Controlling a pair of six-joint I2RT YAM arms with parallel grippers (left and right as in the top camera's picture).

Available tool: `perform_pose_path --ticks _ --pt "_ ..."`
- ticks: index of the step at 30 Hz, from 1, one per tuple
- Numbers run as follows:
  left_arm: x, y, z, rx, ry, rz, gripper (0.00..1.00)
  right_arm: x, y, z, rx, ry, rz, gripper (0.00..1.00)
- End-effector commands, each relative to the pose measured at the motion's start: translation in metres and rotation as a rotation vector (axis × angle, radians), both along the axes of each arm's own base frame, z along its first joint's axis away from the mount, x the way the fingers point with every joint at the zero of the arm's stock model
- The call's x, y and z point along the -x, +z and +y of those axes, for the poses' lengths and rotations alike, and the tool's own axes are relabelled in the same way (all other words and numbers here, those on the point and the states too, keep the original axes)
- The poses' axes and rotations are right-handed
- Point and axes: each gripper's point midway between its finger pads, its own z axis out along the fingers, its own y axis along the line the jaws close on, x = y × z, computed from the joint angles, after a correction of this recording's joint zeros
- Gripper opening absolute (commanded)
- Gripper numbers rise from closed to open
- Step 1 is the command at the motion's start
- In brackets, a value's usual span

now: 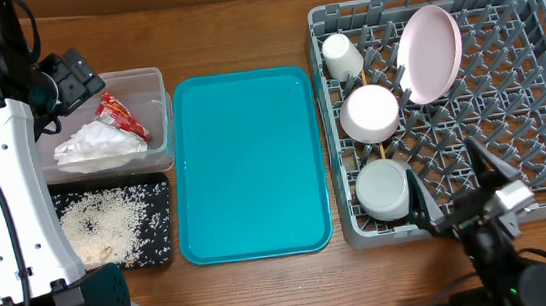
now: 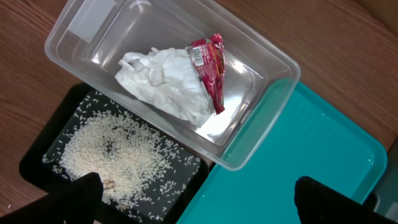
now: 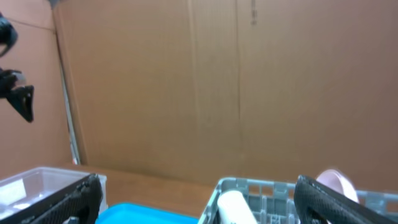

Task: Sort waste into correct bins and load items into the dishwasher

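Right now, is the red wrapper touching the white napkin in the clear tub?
Touching. The left wrist view shows the red wrapper lying over the right edge of the napkin inside the clear tub, with no gap between them.

L arm runs up the left side from its base at the near edge, left gripper (image 1: 73,80) tipped down, jaws wide apart, empty. R arm low at near-right; right gripper (image 1: 450,181) approx level, jaws spread wide, empty.
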Motion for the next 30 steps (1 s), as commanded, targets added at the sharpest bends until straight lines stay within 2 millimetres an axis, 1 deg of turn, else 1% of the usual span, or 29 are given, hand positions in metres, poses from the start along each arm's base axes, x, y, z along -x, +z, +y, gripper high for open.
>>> perform_pose_path --ticks 1,4,7,11,12,14,30 --pt "0.001 0.006 0.0 -0.007 -0.008 -0.017 1.0 -0.013 -0.043 -0.002 -0.108 0.015 0.058 1.0" --pt "0.001 0.006 0.0 -0.007 -0.008 -0.017 1.0 -0.019 -0.063 -0.005 -0.114 -0.011 0.134 1.0" --pt "0.001 0.006 0.0 -0.007 -0.008 -0.017 1.0 -0.021 -0.076 -0.009 -0.108 -0.038 0.186 1.0" --pt "0.001 0.006 0.0 -0.007 -0.008 -0.017 1.0 -0.024 -0.107 -0.011 -0.091 -0.06 0.31 1.0" --pt "0.001 0.006 0.0 -0.007 -0.008 -0.017 1.0 -0.024 -0.118 -0.012 -0.085 -0.063 0.354 1.0" --pt "0.001 0.006 0.0 -0.007 -0.008 -0.017 1.0 -0.024 -0.115 -0.012 -0.086 -0.063 0.343 1.0" --pt "0.001 0.006 0.0 -0.007 -0.008 -0.016 1.0 -0.024 -0.116 -0.012 -0.086 -0.064 0.347 1.0"
